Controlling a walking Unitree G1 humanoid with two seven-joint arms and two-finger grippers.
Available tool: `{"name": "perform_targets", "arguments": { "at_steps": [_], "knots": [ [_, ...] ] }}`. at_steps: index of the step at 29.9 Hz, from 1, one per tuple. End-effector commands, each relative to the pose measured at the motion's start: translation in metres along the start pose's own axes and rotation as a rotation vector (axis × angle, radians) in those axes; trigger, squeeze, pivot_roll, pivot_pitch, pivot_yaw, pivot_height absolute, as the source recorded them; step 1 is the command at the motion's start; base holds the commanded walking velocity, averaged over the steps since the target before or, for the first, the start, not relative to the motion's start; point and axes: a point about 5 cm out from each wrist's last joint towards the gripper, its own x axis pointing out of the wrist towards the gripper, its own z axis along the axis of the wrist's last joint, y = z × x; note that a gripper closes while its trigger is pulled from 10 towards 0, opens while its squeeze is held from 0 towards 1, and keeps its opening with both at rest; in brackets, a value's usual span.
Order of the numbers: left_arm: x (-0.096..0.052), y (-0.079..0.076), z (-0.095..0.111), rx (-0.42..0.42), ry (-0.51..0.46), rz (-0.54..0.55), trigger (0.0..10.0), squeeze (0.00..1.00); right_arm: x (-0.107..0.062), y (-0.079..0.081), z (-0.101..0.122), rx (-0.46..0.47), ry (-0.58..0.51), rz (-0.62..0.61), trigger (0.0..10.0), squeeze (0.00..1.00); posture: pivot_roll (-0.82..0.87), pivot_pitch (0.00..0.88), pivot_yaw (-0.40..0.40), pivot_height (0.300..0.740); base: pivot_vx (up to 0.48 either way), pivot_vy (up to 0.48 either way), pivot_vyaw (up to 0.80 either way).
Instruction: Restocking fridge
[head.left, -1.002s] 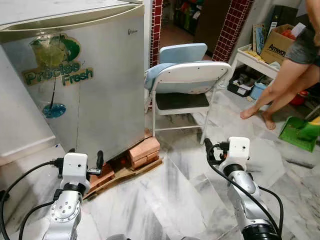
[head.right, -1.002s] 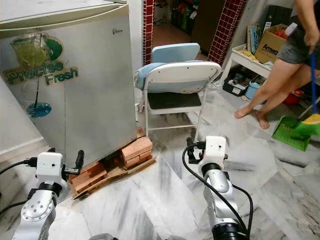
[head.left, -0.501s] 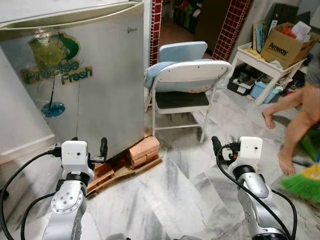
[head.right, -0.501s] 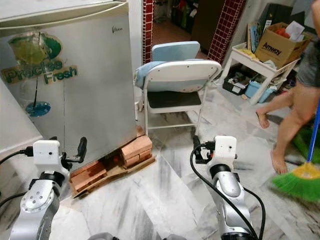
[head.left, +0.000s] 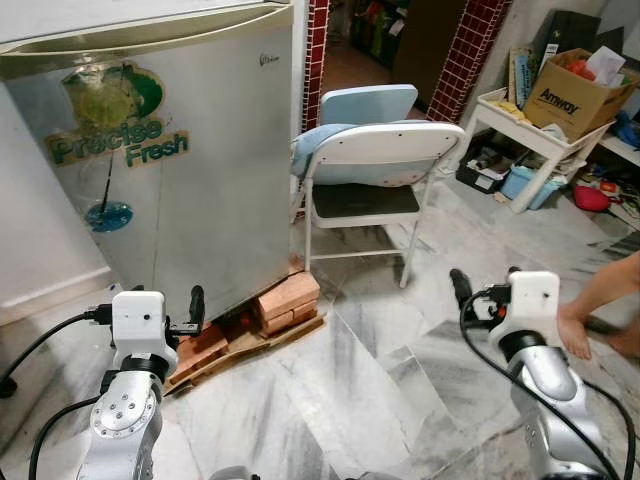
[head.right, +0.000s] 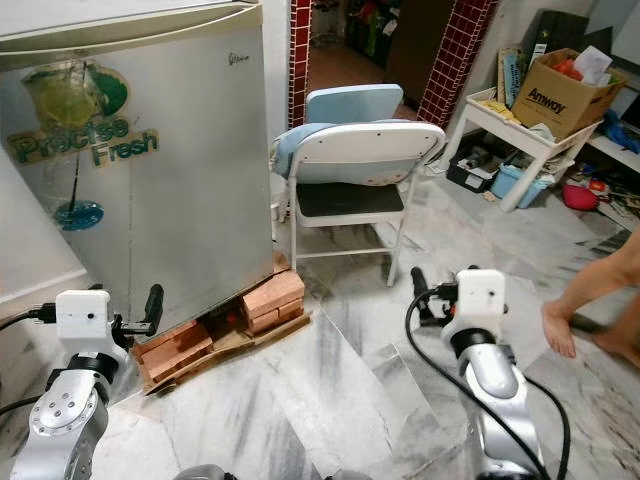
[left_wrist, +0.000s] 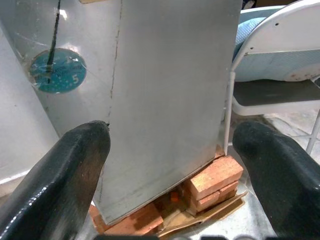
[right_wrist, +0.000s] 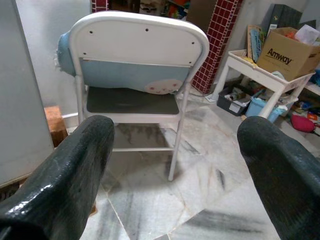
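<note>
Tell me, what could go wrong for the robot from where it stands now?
Three things, probably. The fridge rests on stacked bricks, so a hard tug on it might rock it. The folding chair stands close beside the fridge and could hamper the right pincer. A person's bare foot is near the right arm, so a swing that way might hit it. The left pincer is open and holds nothing.

Both my silver arms reach forward and low, elbows bent, black cables looping off each wrist. My left gripper (left_wrist: 170, 165) points ahead with its fingers (left_wrist: 60, 175) spread wide and nothing between them. My right gripper (right_wrist: 175, 165) is held the same way, its fingers (right_wrist: 280, 165) wide apart and empty.
</note>
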Motion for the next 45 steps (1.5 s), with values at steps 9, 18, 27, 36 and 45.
{"name": "perform_targets", "arguments": {
  "at_steps": [9, 18, 27, 36, 45],
  "knots": [
    [0.004, 0.000, 0.002, 0.008, 0.004, -0.012, 10.0, 0.00, 0.000, 0.017, -0.005, 0.059, 0.007, 0.026, 10.0, 0.00, 0.06, 0.000, -0.051, 0.740, 0.000, 0.320, -0.25],
    [0.006, 0.000, 0.005, 0.024, -0.005, -0.025, 10.0, 0.00, -0.001, 0.024, -0.003, 0.117, -0.013, 0.055, 10.0, 0.00, 0.06, 0.000, -0.050, 0.740, 0.000, 0.480, 0.00],
    [0.006, -0.003, 0.003, 0.030, 0.003, -0.036, 10.0, 0.00, -0.002, 0.028, 0.002, 0.094, -0.054, 0.050, 10.0, 0.00, 0.05, 0.000, -0.039, 0.740, 0.000, 0.480, 0.00],
    [0.011, -0.003, 0.006, 0.044, -0.029, -0.052, 10.0, 0.00, 0.001, 0.031, 0.001, 0.187, -0.036, 0.038, 10.0, 0.00, 0.06, 0.000, -0.038, 0.740, 0.000, 0.480, 0.00],
    [0.010, -0.006, 0.007, 0.054, -0.046, -0.074, 10.0, 0.00, 0.001, 0.036, -0.003, 0.182, -0.005, 0.057, 10.0, 0.00, 0.06, 0.000, -0.049, 0.740, 0.000, 0.480, -0.08]
  ]
}}
